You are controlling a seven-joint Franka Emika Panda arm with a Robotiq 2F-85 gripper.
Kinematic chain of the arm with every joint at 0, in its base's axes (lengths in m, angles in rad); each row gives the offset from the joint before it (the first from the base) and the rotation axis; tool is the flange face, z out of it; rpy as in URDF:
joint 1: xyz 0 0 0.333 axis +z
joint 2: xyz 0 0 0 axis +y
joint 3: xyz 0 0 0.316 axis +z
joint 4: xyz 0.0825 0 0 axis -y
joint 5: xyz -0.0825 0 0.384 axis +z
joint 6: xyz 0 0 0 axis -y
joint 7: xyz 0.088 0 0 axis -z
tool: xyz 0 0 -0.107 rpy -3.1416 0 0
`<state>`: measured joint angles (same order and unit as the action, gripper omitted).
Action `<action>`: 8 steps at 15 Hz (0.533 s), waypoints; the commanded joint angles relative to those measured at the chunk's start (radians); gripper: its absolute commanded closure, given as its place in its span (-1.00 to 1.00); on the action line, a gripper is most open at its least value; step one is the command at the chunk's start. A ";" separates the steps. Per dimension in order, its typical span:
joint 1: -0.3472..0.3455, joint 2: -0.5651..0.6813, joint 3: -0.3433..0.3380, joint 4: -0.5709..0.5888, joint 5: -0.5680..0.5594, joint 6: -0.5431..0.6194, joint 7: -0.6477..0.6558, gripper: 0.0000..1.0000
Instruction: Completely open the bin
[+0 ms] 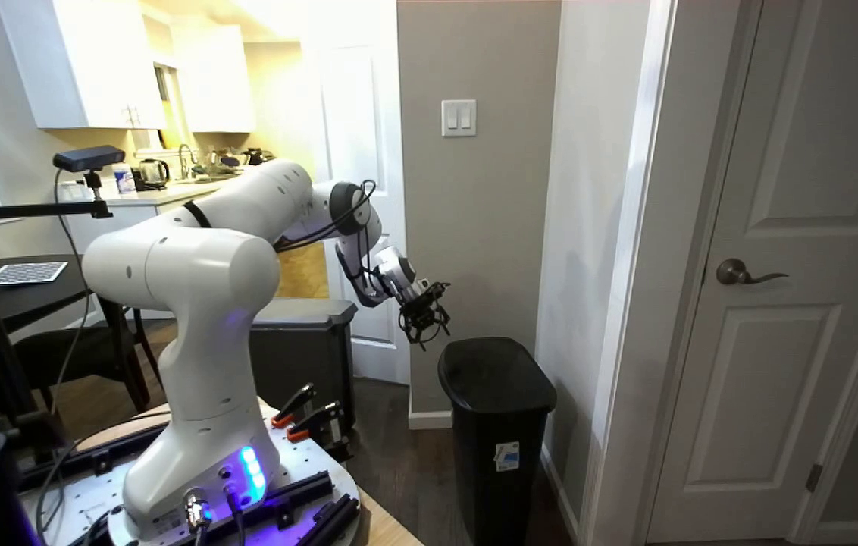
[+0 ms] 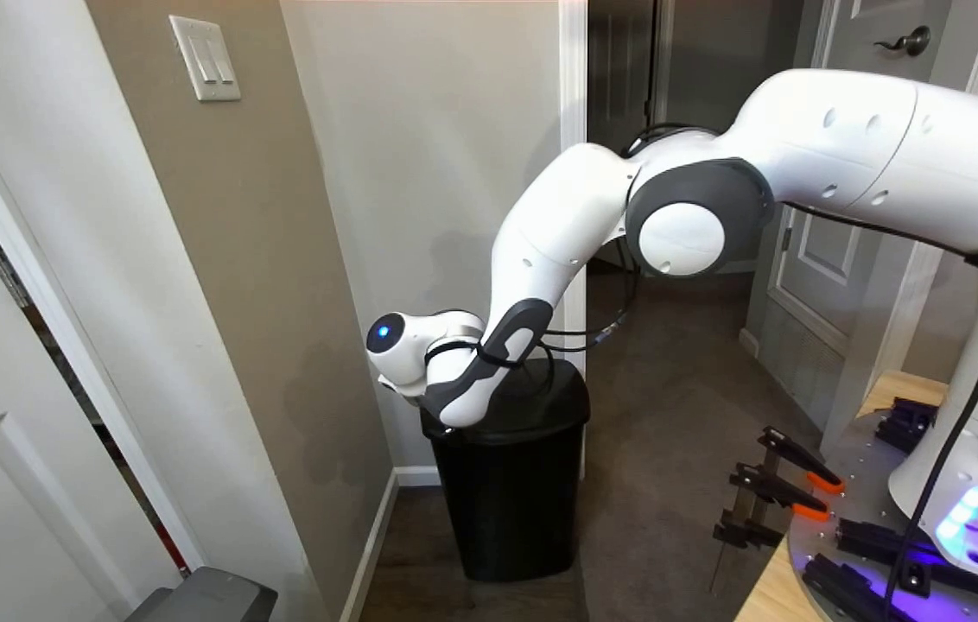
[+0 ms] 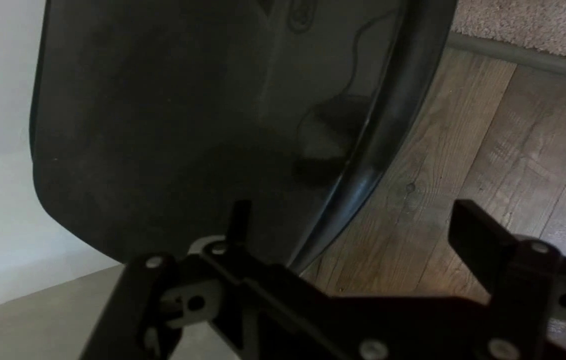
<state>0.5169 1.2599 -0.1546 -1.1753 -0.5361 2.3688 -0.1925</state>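
The bin is tall, slim and black, and stands upright in the wall corner in both exterior views (image 1: pixel 496 485) (image 2: pixel 511 510). Its black lid (image 1: pixel 497 371) looks shut; the lid also fills much of the wrist view (image 3: pixel 178 125). My gripper (image 1: pixel 435 337) is open and empty, tilted downward, a little above and beside the lid's far edge. In the wrist view my fingers (image 3: pixel 350 215) are spread wide, with the left finger over the lid and the right finger over the wood floor. In an exterior view, the arm hides the gripper and part of the lid (image 2: pixel 541 406).
Walls stand close behind and beside the bin. A grey box-like container (image 1: pixel 300 356) stands near the arm's base and shows in part in an exterior view (image 2: pixel 212 596). Black clamps with orange tips (image 1: pixel 315 417) stick out from the robot's table edge. A closed door (image 1: pixel 793 379) is beyond.
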 commanded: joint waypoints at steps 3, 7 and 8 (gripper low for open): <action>0.060 0.010 -0.060 -0.078 -0.036 0.072 0.113 -1.00; 0.113 0.054 -0.132 -0.073 -0.073 0.085 0.162 -1.00; 0.125 0.066 -0.151 -0.067 -0.082 0.081 0.174 -1.00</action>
<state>0.5985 1.3117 -0.2435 -1.2233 -0.5688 2.4274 -0.0822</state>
